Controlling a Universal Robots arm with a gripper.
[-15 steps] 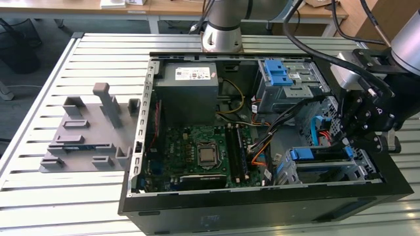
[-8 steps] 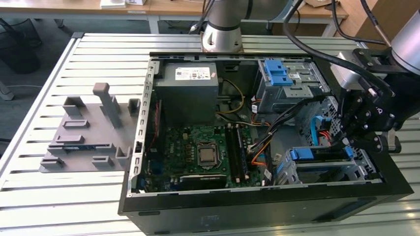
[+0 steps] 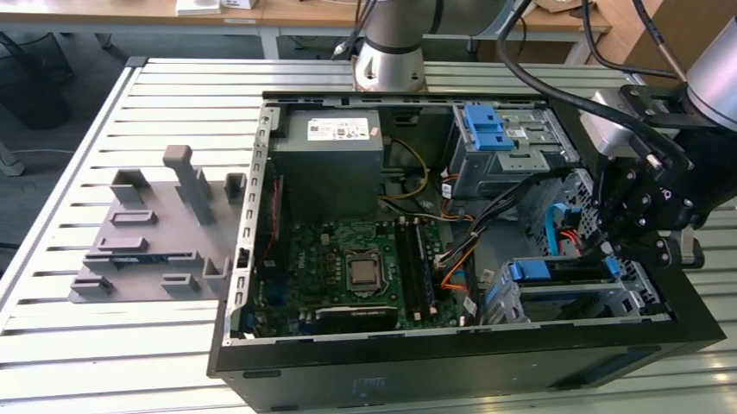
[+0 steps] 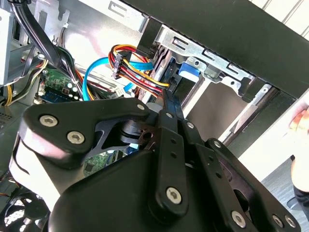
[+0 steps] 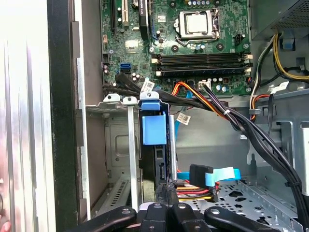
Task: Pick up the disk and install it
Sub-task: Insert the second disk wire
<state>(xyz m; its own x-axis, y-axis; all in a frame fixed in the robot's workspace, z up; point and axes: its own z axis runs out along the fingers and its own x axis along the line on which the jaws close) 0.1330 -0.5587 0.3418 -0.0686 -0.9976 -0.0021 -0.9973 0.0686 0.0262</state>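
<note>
The gripper (image 3: 623, 252) is down inside the open computer case (image 3: 461, 366), at about 3 o'clock of the case in the exterior view. In the first wrist view its jaws look shut at the near end of the disk (image 5: 161, 164), the two dark fingertips (image 5: 172, 192) drawn close together with the slab's edge running straight on ahead of them.

The disk stands on its thin edge in the lower drive cage (image 5: 119, 145), its long axis in line with the gripper's reach, pointing away from the jaws toward the motherboard (image 5: 193, 53). The carrier's blue tab (image 5: 153, 128) sits at the far end, against the cage's front rail. From where I stand the disk seems mostly slid into its slot; whether it has latched I can't say.

In the exterior view the carrier's blue strip (image 3: 557, 270) lies at roughly 8 o'clock from the gripper, just beside it. A blue data cable (image 5: 219, 175) and a bundle of red, yellow and black power wires (image 5: 195, 193) lie close to the jaws on one side. At about 11 o'clock from the gripper sits the upper cage with its blue latch (image 3: 488, 129), and the grey power supply (image 3: 331, 155) is at about 10 o'clock, well apart.
</note>
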